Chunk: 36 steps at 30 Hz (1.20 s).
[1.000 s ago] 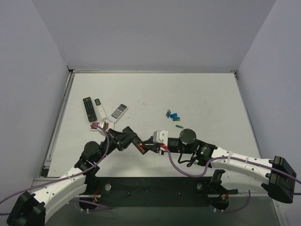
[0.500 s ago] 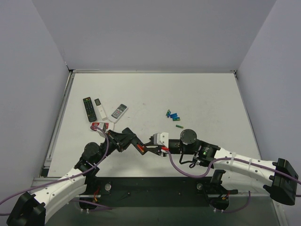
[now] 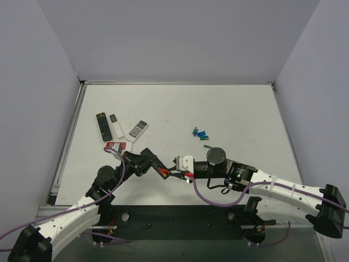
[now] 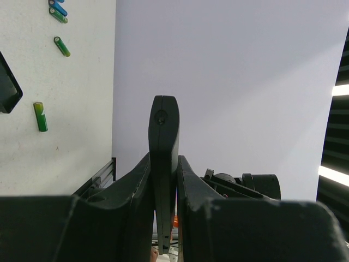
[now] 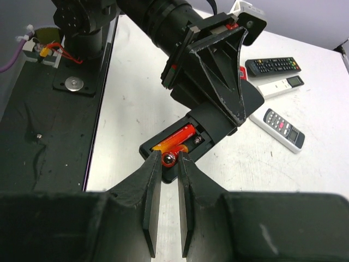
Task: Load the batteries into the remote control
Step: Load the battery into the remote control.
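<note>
My left gripper [image 3: 150,162] is shut on the slim black remote control [image 3: 162,171] and holds it off the table. The left wrist view shows the remote [image 4: 163,136] edge-on between the fingers. In the right wrist view its open compartment [image 5: 203,132] faces up with one orange-red battery [image 5: 175,139] lying inside. My right gripper [image 5: 167,162] is shut on a second orange-red battery [image 5: 169,159], whose far end is in the compartment beside the first. Loose blue and green batteries [image 3: 200,134] lie on the table behind. I cannot make out the cover piece.
A black remote with coloured buttons [image 3: 102,126], two white remotes [image 3: 114,126] [image 3: 138,129] and a red-and-white one [image 3: 116,146] lie at the left. A single green battery [image 3: 207,146] lies near the right wrist. The black base strip [image 3: 163,218] runs along the near edge.
My right gripper has shifted only slightly with its battery, still at the end of the remote. The left gripper and the remote have barely moved.
</note>
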### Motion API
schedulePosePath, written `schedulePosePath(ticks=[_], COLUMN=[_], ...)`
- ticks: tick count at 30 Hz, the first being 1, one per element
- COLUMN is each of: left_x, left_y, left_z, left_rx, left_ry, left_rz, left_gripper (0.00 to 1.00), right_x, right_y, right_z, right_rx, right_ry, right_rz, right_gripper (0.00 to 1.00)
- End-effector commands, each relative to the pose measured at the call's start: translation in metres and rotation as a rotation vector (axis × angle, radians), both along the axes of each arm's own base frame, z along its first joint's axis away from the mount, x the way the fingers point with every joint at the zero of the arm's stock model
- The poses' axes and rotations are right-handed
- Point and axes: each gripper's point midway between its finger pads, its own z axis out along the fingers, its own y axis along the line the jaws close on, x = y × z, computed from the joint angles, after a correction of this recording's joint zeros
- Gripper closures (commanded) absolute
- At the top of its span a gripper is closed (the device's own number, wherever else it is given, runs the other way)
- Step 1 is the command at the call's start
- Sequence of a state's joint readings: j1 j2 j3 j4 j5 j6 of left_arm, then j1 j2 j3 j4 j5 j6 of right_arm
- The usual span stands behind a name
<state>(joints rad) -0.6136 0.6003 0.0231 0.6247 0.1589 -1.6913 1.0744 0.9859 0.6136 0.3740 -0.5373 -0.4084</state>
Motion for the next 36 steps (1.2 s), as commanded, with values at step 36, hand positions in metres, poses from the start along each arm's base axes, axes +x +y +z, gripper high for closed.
schedulePosePath(ticks=[36], left_x=[0.001], left_y=[0.017], left_z=[0.046], left_rx=[-0.115], left_ry=[-0.107], left_rz=[0.079], left_gripper=[1.00], right_x=[-0.019], right_y=[-0.005], right_z=[-0.052], right_rx=[-0.368], right_ry=[0.180], right_rz=[0.027], right_gripper=[0.84])
